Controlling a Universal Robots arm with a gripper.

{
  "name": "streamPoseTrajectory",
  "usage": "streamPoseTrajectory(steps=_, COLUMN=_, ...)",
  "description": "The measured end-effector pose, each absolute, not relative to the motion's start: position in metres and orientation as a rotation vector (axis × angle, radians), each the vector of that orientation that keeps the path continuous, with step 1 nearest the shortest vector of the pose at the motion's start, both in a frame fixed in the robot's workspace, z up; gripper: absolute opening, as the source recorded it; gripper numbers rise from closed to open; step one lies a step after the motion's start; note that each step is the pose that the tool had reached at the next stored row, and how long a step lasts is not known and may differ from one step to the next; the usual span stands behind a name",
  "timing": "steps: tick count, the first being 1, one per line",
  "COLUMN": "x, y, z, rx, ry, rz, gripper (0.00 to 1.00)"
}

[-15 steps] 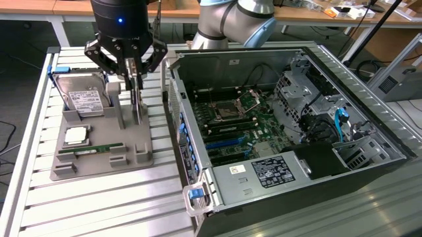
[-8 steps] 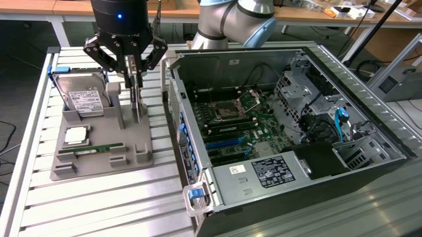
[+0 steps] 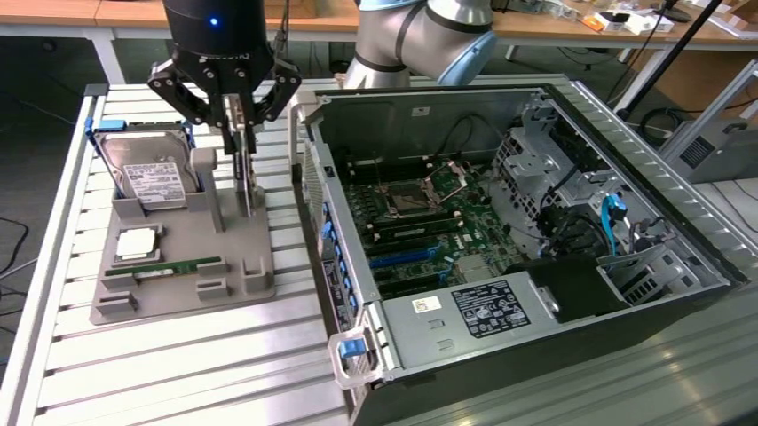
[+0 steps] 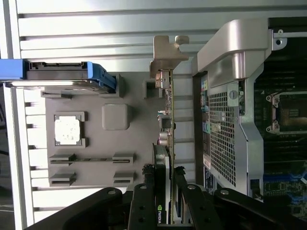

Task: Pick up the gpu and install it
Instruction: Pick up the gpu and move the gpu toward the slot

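The open computer case (image 3: 391, 115) sits at the exterior view's right, and the grey holder (image 3: 177, 293) lies beside it. Over the holder, the gripper (image 3: 240, 142) has its jaws drawn narrow, pressing both faces of the gpu (image 3: 247, 182). The card hangs on edge above the holder, its long axis parallel to the case's side wall. Its silver bracket (image 4: 165, 55) is at the hard drive's (image 3: 148, 169) end.

gpu (image 4: 169, 129), thin card, upright above grey holder (image 4: 96, 96)

Hard drive (image 3: 148, 173), RAM stick (image 3: 177, 266), grey fixture (image 3: 243, 240), open PC case (image 3: 391, 115)
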State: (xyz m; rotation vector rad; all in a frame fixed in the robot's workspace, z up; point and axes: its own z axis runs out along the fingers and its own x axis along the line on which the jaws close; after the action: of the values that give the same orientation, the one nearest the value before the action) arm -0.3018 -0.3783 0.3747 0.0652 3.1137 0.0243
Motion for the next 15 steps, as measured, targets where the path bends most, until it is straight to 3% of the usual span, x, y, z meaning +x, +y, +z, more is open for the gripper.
streamPoseTrajectory(steps=15, x=-0.302, y=-0.378, z=0.388, rx=0.065, ry=3.114, rz=0.027, gripper=0.27)
